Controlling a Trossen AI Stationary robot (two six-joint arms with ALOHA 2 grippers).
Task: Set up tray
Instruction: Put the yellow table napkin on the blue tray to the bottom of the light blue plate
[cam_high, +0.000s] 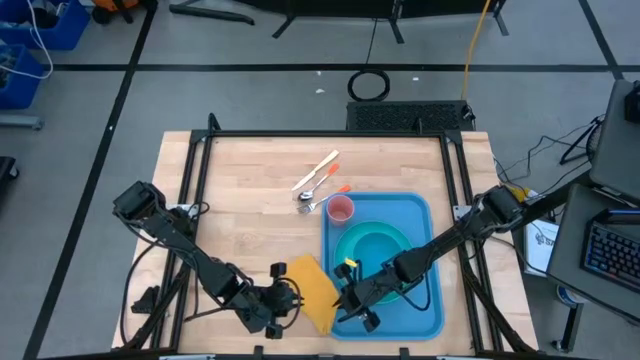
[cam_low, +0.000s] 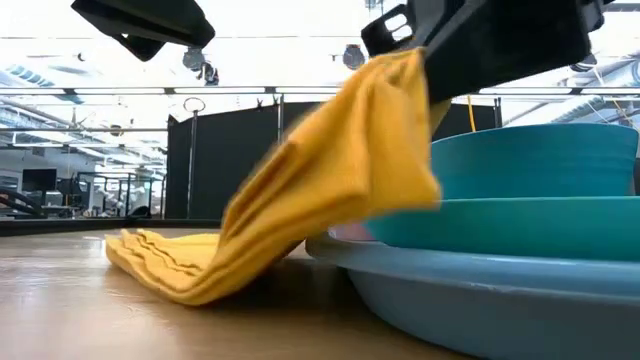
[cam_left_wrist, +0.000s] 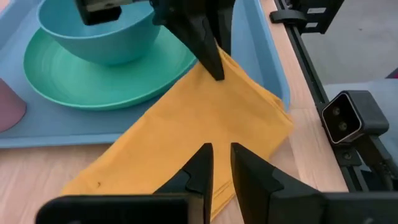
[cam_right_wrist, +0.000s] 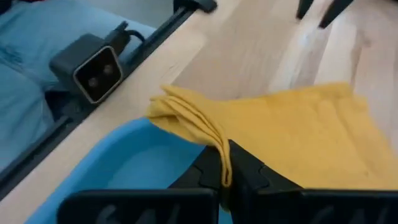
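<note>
Beside tray (cam_high: 425, 215): napkin (cam_high: 315, 285) pinched by right tool (cam_high: 347, 297).

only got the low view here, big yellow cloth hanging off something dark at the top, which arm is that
Observer: The right gripper. Its fingers are shut on a bunched corner of the napkin, as the right wrist view shows.
Operator: where's the left one then
Observer: The left gripper is beside the napkin's other end, its fingers slightly apart over the cloth and holding nothing.
Operator: is the cloth on the tray yet
Observer: Only partly. From above, the lifted corner is over the near left edge of the tray; the rest lies on the table.
Operator: what else is on the tray
Observer: A bowl on a plate, with a pink cup at the far left corner.
</note>
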